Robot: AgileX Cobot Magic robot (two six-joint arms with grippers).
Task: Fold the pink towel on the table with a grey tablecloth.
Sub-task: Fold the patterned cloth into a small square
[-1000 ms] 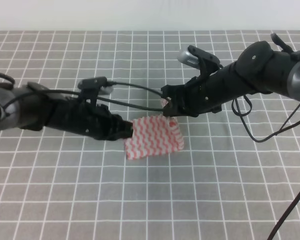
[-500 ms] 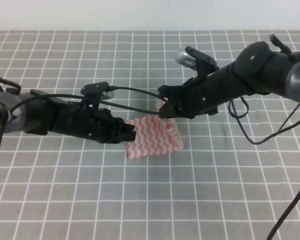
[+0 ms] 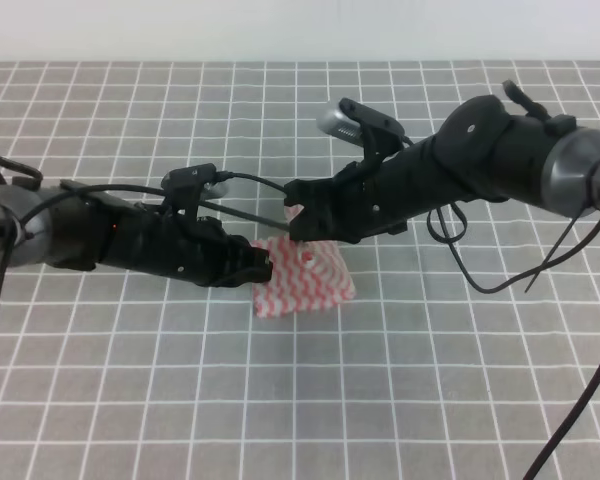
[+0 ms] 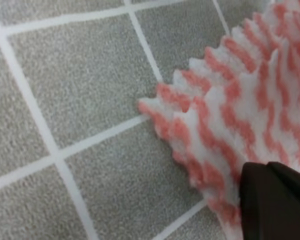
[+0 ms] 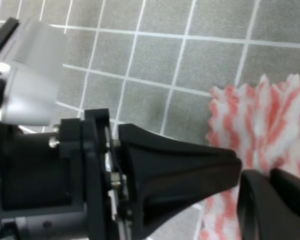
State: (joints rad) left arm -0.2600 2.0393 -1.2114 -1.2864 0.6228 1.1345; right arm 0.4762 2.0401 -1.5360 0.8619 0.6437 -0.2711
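Left claw (image 3: 263, 268) clenched on left edge of pink towel (image 3: 315, 283); right claw (image 3: 298, 222) grasping raised far towel corner above grey gridded surface (image 3: 430, 380); towel partly folded

The left arm lies low and nearly level, its left gripper (image 3: 258, 268) pointing toward the middle, jaws closed. The right arm slopes down from the right edge (cables trailing off it), crossing past the middle; its right gripper (image 3: 302, 222) is closed just above the left one.
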